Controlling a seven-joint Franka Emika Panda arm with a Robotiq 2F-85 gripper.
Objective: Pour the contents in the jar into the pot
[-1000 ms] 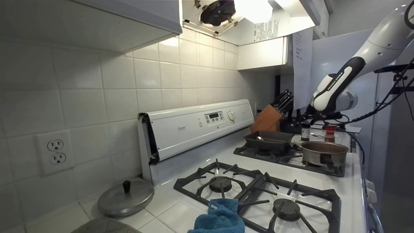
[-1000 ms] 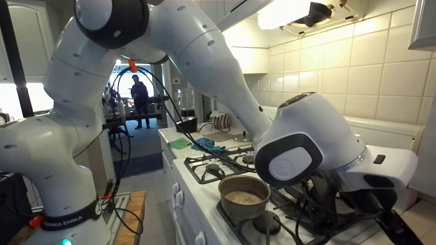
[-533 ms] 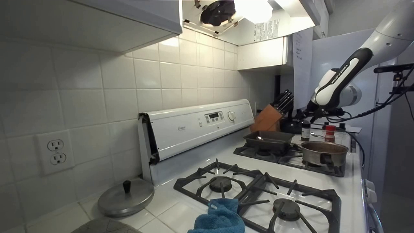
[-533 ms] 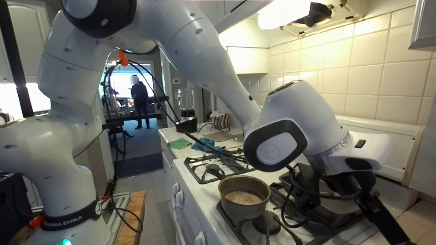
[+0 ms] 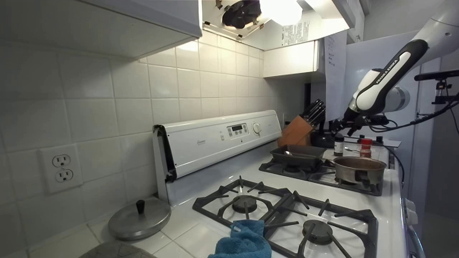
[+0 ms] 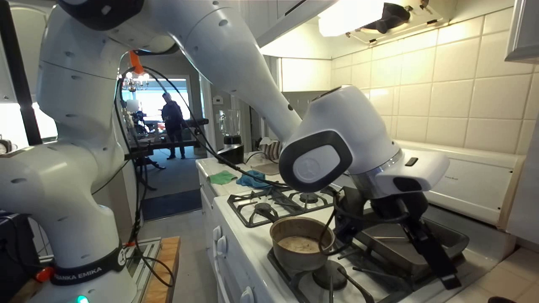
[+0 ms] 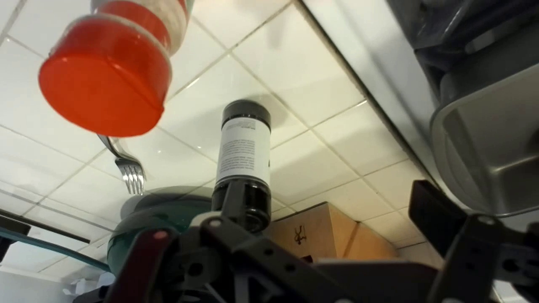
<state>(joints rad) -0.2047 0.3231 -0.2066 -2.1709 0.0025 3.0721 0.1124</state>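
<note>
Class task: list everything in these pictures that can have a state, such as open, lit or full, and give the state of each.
Gripper: open, empty
Pot: uncovered, pale contents inside
Red-lidded jar: upright, closed
White-labelled jar: upright, not gripped
Baking pan: uncovered, utensil inside
Metal lid: lying knob up
Hood light: on
Knife block: holding knives
Fork: lying down
Blue cloth: crumpled
Base light: lit green

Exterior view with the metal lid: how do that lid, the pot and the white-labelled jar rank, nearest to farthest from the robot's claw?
1. White-labelled jar, right, close to the gripper.
2. Pot, right, nearer the camera.
3. Metal lid, far over at lower left.
</note>
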